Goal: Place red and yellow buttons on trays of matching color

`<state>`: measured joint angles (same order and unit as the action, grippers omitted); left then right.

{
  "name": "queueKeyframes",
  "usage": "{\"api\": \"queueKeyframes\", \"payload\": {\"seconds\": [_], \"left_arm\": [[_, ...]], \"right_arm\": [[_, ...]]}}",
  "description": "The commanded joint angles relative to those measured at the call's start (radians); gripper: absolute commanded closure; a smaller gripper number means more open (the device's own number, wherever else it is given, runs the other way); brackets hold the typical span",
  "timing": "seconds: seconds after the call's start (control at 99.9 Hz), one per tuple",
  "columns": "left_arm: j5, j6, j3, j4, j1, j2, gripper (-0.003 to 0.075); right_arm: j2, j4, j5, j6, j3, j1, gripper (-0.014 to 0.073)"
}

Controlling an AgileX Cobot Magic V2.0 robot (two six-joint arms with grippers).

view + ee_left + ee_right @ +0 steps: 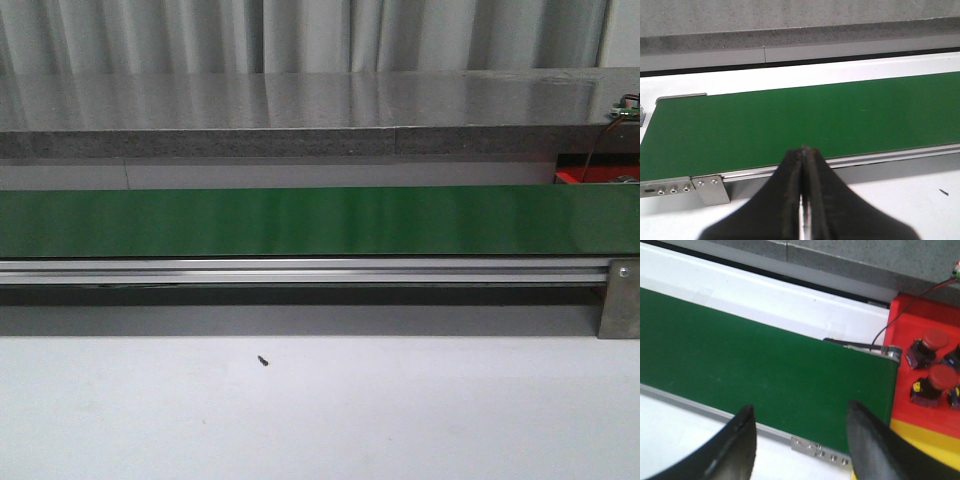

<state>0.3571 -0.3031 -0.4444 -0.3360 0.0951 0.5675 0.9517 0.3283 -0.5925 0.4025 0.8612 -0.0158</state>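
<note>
Green conveyor belt (300,221) ran as a wide band across the middle of the front frame, with a grey speckled stone-like ledge (300,105) filling the upper part above it and a silver aluminium rail (300,270) just below the belt. A pale white tabletop (400,420) took up the lower part of that frame, bearing one tiny dark speck (263,361) left of centre. At the right edge of the right wrist frame sat a red tray (900,325) with a yellow tray (925,437) just beneath it. Two red mushroom-head buttons (933,338) (941,377) stood on the red tray, one above the other. The left gripper (804,150) showed at bottom centre of its frame, black fingers (790,185) pressed together over the belt's near edge. The right gripper (799,412) had its fingers (742,440) spread wide, holding nothing
</note>
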Motion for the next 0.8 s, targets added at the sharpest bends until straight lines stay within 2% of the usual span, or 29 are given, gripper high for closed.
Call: {"api": "queueKeyframes", "payload": {"seconds": [0.0,0.17,0.24,0.31,0.43,0.671,0.721,0.791], "left_arm": [[-0.066,0.000,-0.027,-0.016,0.007,0.000,0.0740],[-0.066,0.000,-0.027,-0.016,0.007,0.000,0.0740],[-0.066,0.000,-0.027,-0.016,0.007,0.000,0.0740],[-0.063,0.000,-0.027,-0.016,0.007,0.000,0.0740],[-0.063,0.000,-0.027,-0.016,0.007,0.000,0.0740],[-0.052,0.000,-0.027,-0.016,0.007,0.000,0.0729],[-0.039,0.000,-0.027,-0.016,0.007,0.000,0.0696],[-0.024,0.000,-0.027,-0.016,0.007,0.000,0.0612]], "right_arm": [[-0.079,-0.003,0.095,-0.015,-0.070,0.006,0.0250],[-0.165,-0.065,0.110,-0.077,-0.174,0.006,0.0309],[-0.190,-0.070,0.110,-0.101,-0.201,0.006,0.0361],[-0.211,-0.070,0.110,-0.102,-0.220,0.006,0.0456],[-0.226,-0.070,0.110,-0.102,-0.234,0.006,0.0698],[-0.226,-0.070,0.093,-0.102,-0.234,0.006,0.0690],[-0.226,-0.070,0.093,-0.102,-0.234,0.006,0.0690],[-0.226,-0.070,0.093,-0.102,-0.234,0.006,0.0690]]}}
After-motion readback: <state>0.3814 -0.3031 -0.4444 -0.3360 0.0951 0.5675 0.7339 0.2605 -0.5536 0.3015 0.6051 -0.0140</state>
